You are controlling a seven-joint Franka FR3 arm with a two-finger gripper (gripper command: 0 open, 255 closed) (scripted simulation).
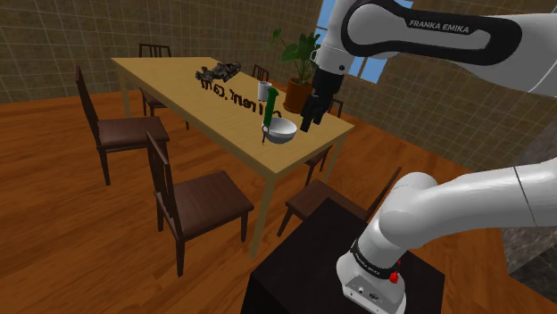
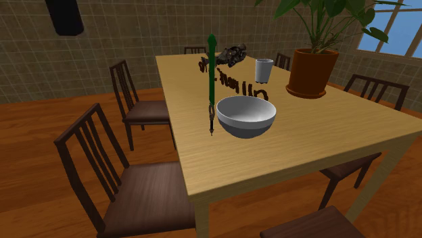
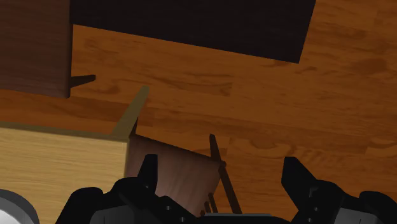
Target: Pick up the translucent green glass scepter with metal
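Tool (image 3: 222, 167) spread wide, green scepter (image 2: 211, 81) upright beside bowl (image 2: 247, 126)

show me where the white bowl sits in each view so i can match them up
shoulder view: bowl at the table end nearest the stand, just left of the claw.
second exterior view: bowl mid-picture, right of the upright green scepter.
wrist view: probably the bowl, a pale curved sliver beside the open claw.
shared landmark: the light wooden table's corner.
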